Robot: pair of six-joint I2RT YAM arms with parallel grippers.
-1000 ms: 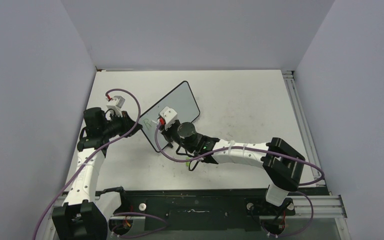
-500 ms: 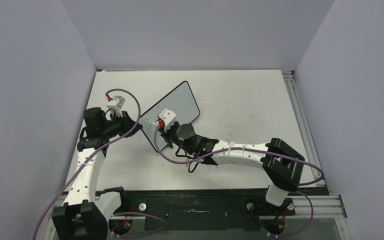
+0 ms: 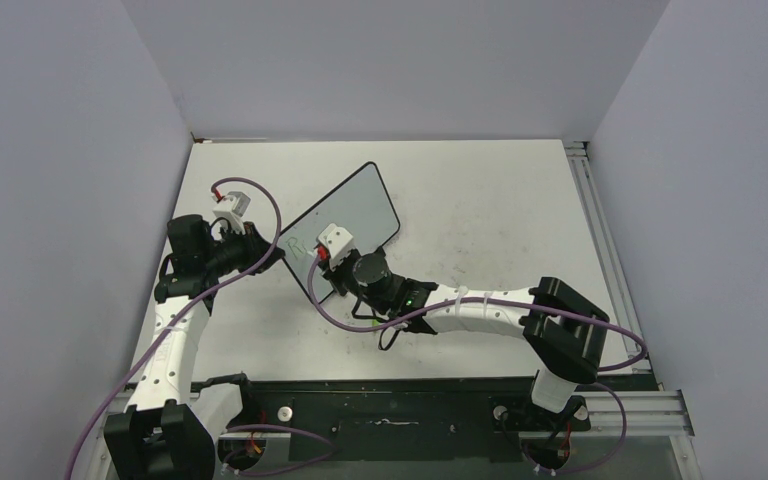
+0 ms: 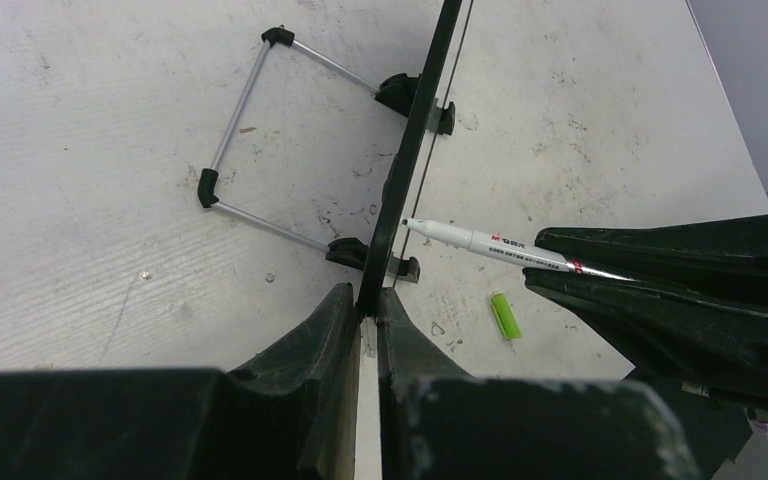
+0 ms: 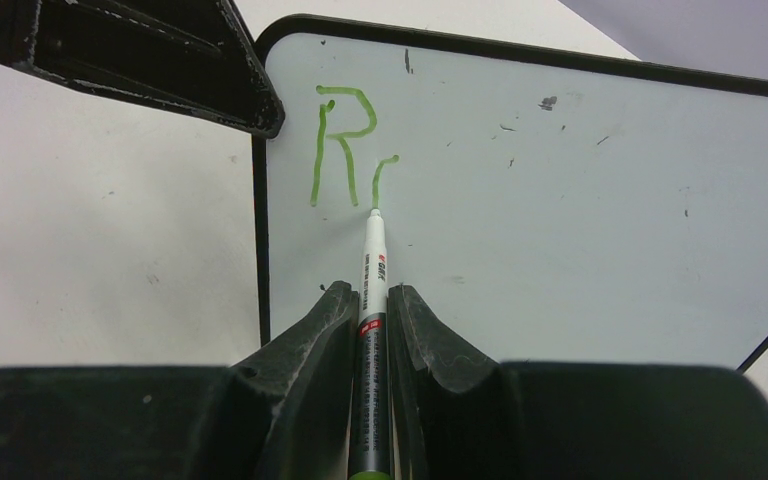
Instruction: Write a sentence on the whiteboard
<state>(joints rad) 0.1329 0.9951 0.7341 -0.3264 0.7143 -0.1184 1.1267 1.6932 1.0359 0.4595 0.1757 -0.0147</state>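
Observation:
The whiteboard [image 3: 352, 203] stands tilted on the table, black-framed, and appears edge-on in the left wrist view [image 4: 415, 130]. My left gripper [image 4: 367, 300] is shut on its near side edge [image 3: 272, 255]. My right gripper [image 5: 371, 300] is shut on a white-and-black marker [image 5: 372, 250], seen from the side in the left wrist view [image 4: 470, 238]. The marker's tip touches the board face [image 5: 580, 200]. The sentence [image 5: 345, 140] so reads a green "R" plus a short hooked stroke, with the tip at that stroke's lower end.
A wire stand [image 4: 250, 90] with black feet props the board from behind. A green marker cap [image 4: 501, 315] lies on the scuffed tabletop [image 4: 110, 250] beside the board's foot. Grey walls enclose the table [image 3: 490, 210] on three sides.
The right gripper has slid a little toward the near side with the marker, drawing the second green stroke downward. The left arm and the board have not moved.

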